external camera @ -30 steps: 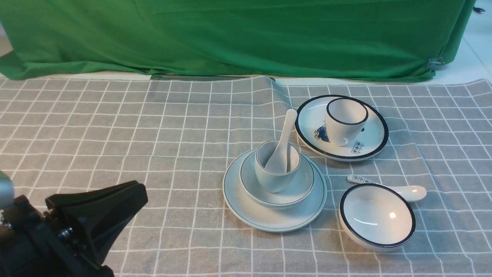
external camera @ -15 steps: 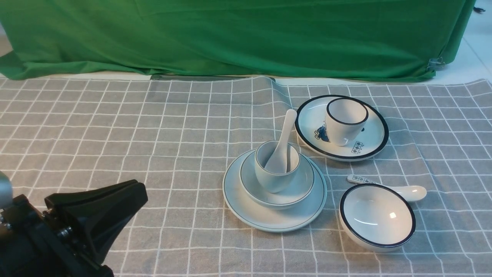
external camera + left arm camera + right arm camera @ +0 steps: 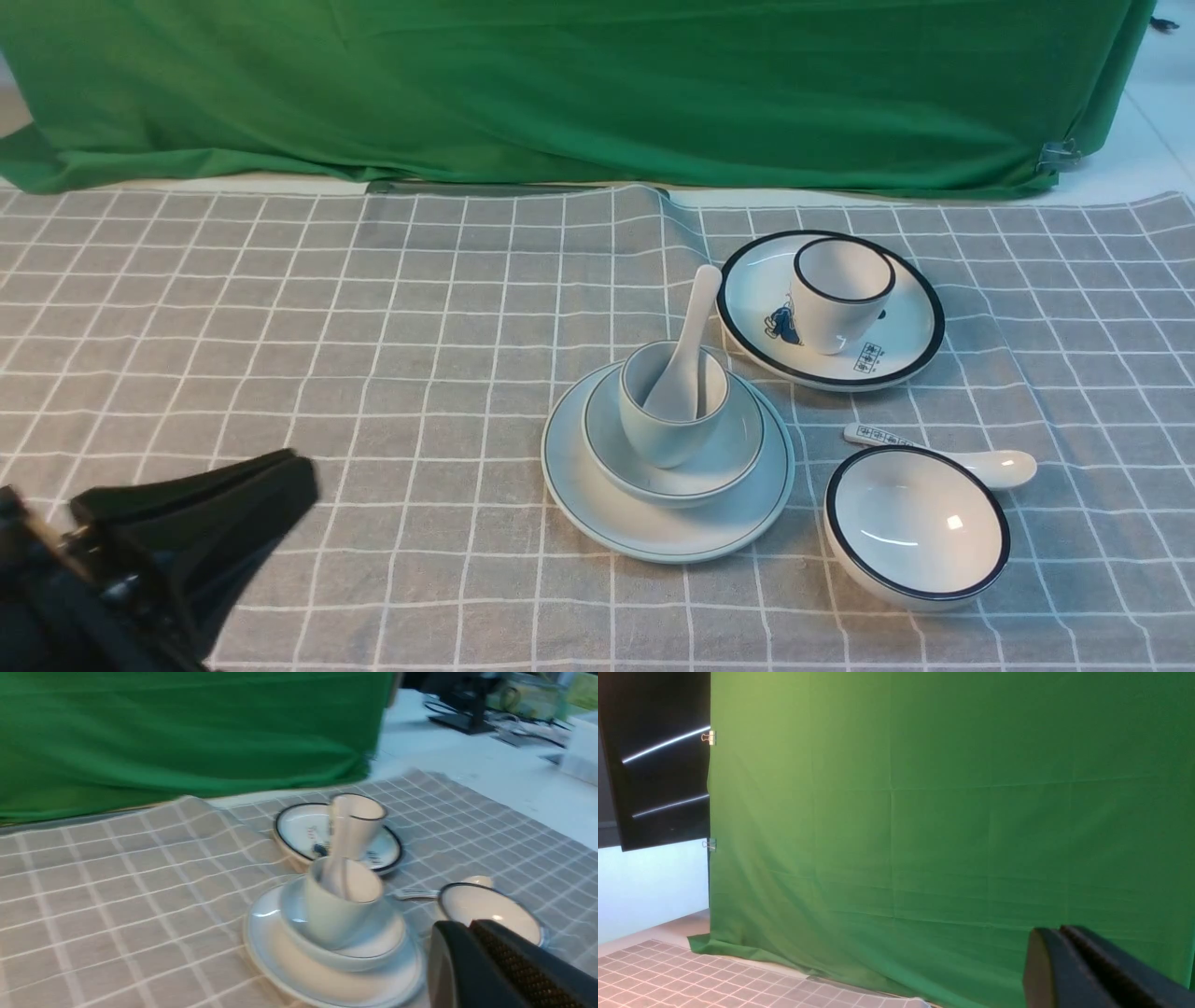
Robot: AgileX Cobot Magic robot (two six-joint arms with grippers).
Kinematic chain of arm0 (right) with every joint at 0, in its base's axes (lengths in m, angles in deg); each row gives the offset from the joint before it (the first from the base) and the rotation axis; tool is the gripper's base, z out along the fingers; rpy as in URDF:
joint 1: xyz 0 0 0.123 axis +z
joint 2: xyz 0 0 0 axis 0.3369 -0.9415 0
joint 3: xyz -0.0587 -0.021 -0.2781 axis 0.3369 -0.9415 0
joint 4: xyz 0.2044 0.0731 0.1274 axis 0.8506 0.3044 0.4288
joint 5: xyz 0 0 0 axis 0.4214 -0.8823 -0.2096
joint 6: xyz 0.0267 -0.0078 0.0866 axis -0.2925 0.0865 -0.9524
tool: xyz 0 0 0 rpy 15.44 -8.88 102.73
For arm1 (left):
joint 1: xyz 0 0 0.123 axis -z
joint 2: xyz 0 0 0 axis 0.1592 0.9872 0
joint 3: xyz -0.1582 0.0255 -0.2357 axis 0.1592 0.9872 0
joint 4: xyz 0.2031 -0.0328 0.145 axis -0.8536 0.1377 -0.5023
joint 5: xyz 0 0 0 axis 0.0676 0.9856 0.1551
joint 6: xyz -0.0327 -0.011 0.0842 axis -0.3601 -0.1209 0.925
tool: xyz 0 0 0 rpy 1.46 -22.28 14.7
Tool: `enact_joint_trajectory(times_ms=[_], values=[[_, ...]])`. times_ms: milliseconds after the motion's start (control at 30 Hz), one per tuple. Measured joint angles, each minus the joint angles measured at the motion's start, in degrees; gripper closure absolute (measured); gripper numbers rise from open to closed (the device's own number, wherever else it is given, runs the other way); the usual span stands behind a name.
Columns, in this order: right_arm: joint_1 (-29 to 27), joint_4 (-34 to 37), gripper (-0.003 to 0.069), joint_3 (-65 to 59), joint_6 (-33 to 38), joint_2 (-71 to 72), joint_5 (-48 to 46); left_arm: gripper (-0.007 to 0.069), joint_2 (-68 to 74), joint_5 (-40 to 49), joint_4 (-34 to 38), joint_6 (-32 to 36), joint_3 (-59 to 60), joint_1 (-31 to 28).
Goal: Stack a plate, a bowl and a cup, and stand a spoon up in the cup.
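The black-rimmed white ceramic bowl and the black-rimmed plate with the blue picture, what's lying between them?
The white ceramic spoon with dark printed marks, partly hidden behind the bowl; the front view shows it.

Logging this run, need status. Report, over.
Left gripper shut, empty. Plate, bowl, cup stacked, spoon standing in cup. Nothing blocking the stack.

The left pincer (image 3: 303, 471) sits farther back toward the robot's own side and farther to the left than in the two earlier front views, when its tip reached nearer the stack. Its arm (image 3: 103, 597) shifts the same way, down toward the lower left corner of the front view, and now looks blurred where it was crisp. More of the checked cloth (image 3: 420, 579) on the worktop shows beside the tip.
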Motion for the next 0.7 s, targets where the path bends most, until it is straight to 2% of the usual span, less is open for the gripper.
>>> enact_joint_trajectory(times_ms=[33,67,167,300,467,700], values=[[0.0,0.0,0.0596,0.0,0.0,0.0,0.0,0.0615,-2.91,-1.41,2.87,2.77,3.33,-3.7],[0.0,0.0,0.0595,0.0,0.0,0.0,0.0,0.0615,-4.3,-2.14,3.37,3.2,4.27,-4.72],[0.0,0.0,0.0583,0.0,0.0,0.0,0.0,0.0615,-13.31,-4.08,2.3,1.77,12.39,-14.21],[0.0,0.0,0.0572,0.0,0.0,0.0,-0.05,0.0615,-22.35,5.73,1.18,0.91,15.38,-24.63],[0.0,0.0,0.0571,0.0,0.0,0.0,-0.09,0.0615,-25.49,14.87,0.72,2.77,15.66,-28.82],[0.0,0.0,0.0557,0.0,0.0,0.0,-0.09,0.0613,-26.85,15.95,3.33,10.28,15.66,-31.52]])
